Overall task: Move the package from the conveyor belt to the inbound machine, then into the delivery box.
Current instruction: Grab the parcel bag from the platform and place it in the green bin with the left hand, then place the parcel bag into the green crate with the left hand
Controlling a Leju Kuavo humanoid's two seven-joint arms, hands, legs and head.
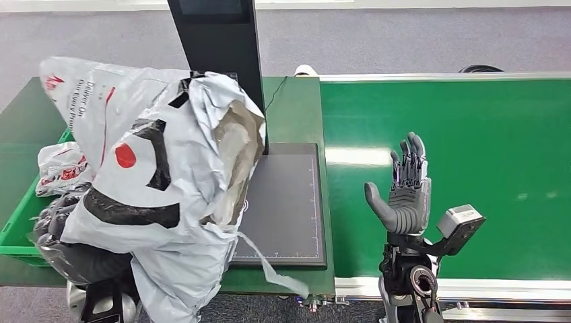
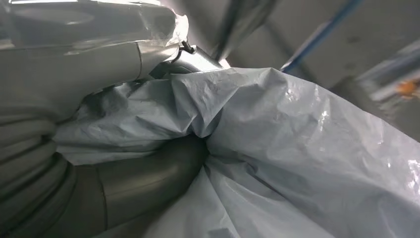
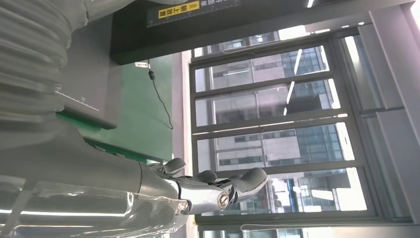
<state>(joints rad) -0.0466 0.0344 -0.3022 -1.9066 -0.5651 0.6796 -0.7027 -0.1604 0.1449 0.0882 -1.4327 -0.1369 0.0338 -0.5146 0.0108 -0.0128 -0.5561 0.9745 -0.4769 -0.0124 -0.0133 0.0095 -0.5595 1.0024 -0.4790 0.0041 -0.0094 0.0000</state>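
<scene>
Package (image 1: 168,168), a crumpled grey mailer, held up at near left by the left robot hand (image 1: 57,219), apparently gripped from beneath; long axis runs near to far, above the delivery box (image 1: 17,229) edge and scanner plate (image 1: 286,202); right robot hand (image 1: 407,195) empty, fingers spread, over the conveyor belt (image 1: 471,134).

My head view looks forward and down from high on my body over the bench (image 1: 296,108), the dark inbound machine (image 1: 286,202) and the green conveyor belt (image 1: 458,155). My left wrist view sits pressed close behind my left hand (image 2: 59,64), right against the grey package (image 2: 297,148). My right wrist view, turned on its side, looks along my right hand (image 3: 198,188) toward windows, sharing the machine's black post (image 3: 148,29) and green bench with the head view
</scene>
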